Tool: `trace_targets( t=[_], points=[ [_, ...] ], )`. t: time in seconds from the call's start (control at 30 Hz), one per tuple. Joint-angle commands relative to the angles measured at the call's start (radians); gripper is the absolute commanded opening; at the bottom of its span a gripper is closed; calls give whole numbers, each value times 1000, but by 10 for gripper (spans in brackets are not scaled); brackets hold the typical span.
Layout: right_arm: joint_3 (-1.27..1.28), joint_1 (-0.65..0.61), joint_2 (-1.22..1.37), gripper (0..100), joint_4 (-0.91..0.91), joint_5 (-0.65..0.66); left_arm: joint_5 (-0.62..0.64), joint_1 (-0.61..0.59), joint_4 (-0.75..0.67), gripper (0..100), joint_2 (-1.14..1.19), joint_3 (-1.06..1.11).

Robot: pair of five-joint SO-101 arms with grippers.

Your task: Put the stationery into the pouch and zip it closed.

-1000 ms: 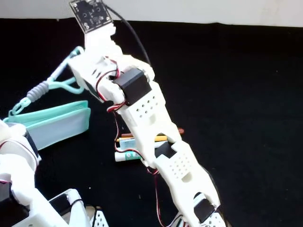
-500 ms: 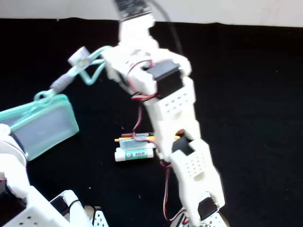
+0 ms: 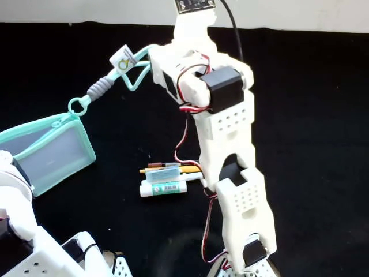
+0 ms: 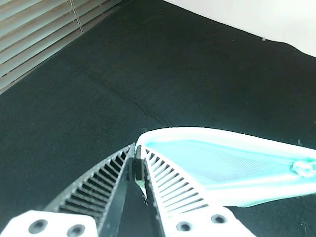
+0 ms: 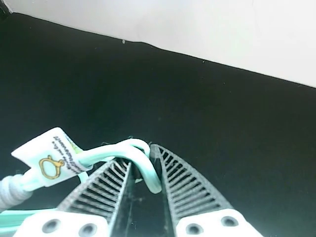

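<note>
The mint and clear pouch [image 3: 52, 149] lies at the table's left side. My left gripper [image 4: 138, 164] is shut on the pouch's rim [image 4: 217, 165] at its near end. From the pouch's far corner a mint strap [image 3: 131, 70] with a grey coil and a white tag [image 3: 123, 59] runs up, stretched, to my right gripper [image 3: 152, 68]. The right gripper [image 5: 143, 170] is shut on the strap's loop [image 5: 129, 148], held above the table. The stationery [image 3: 166, 180], a yellow pencil, a white tube with a green label and a few thin pens, lies in a small pile beside the right arm.
The right arm [image 3: 228, 144] stretches across the table's middle, right beside the stationery pile. The left arm's base [image 3: 34, 254] stands at the near left corner. Black cloth [image 3: 311, 115] covers the table, and a white wall runs along its far edge.
My right gripper has swung to the right and farther back with the strap. The strap has pulled taut, and the zip's slider has been drawn along to the pouch's far end.
</note>
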Motion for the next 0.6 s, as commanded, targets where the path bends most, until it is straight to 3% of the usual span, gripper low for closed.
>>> trace_targets(
  t=[0.0, 0.17, 0.3, 0.4, 0.57],
  points=[
    [-108, 24, -61, 51, 7, -6, -8, -4, -2, 7, 2, 19],
    [-108, -62, -62, 324, 10, -6, -8, -4, -2, 7, 5, 21],
    [-108, -202, -59, 323, 10, -8, -8, -4, -2, 7, 5, 21],
    [-107, -283, -54, 300, 10, -91, -8, -4, -2, 7, 7, 21],
    [50, -302, -56, 291, 12, -166, -6, -4, -2, 7, 2, 13]
  ],
)
